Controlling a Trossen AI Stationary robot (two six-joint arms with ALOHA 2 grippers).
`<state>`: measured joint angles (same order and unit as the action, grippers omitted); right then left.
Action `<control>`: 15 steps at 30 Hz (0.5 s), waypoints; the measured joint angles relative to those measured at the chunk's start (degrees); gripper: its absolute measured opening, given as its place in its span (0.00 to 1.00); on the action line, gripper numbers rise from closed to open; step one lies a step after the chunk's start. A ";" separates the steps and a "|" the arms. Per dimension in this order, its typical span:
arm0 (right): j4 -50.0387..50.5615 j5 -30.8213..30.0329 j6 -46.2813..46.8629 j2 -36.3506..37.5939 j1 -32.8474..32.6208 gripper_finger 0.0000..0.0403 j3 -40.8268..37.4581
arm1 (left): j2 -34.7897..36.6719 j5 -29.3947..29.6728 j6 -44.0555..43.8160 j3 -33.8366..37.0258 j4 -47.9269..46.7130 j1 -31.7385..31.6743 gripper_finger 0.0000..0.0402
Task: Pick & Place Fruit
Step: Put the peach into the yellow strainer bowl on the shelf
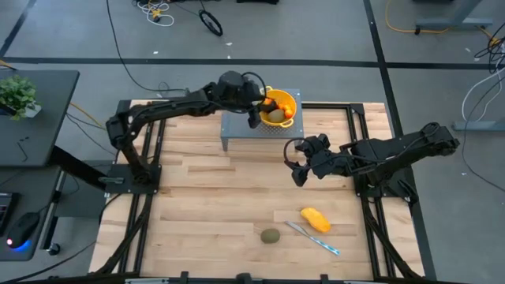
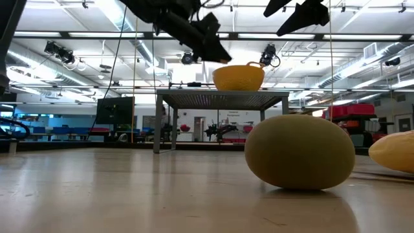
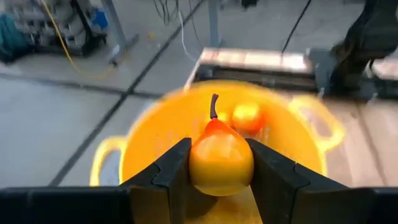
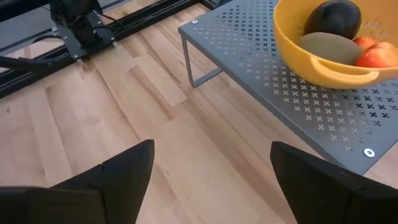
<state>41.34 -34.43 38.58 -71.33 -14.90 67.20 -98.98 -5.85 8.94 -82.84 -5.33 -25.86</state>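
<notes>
Left wrist view: the left gripper is partly closed on a small orange pear, stem pointing up, held over the yellow colander; a second orange-red fruit lies inside. Right wrist view shows what that view hides: a dark ball, an olive-green oval lying flat, and red-orange pieces in the colander, which stands on a grey perforated stand. The right gripper hangs wide open and empty over bare wood in front of the stand. High view: near the tabletop's front edge lie a yellow-orange oblong, long axis diagonal, a second olive-green oval and a knife just beside the oblong. The tabletop's left half lies open.
</notes>
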 joint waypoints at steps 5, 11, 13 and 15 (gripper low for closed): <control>-0.25 0.01 0.07 0.02 0.00 0.82 0.00 | -1.53 -0.88 -1.14 -0.01 -0.38 -0.25 0.37; -0.24 0.00 0.00 0.02 0.02 0.82 0.00 | -1.51 -0.60 0.28 -0.03 -0.27 -0.22 0.37; -0.24 0.00 -0.22 0.02 0.04 0.82 0.00 | -1.51 -0.46 0.01 -0.03 -0.18 -0.30 0.37; -0.24 0.00 -0.39 0.02 0.21 0.82 0.00 | -1.51 -0.43 -0.10 -0.03 -0.22 -0.38 0.38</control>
<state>41.10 -34.44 38.20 -71.31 -14.69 67.20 -100.49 -6.28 8.84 -82.87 -5.55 -26.24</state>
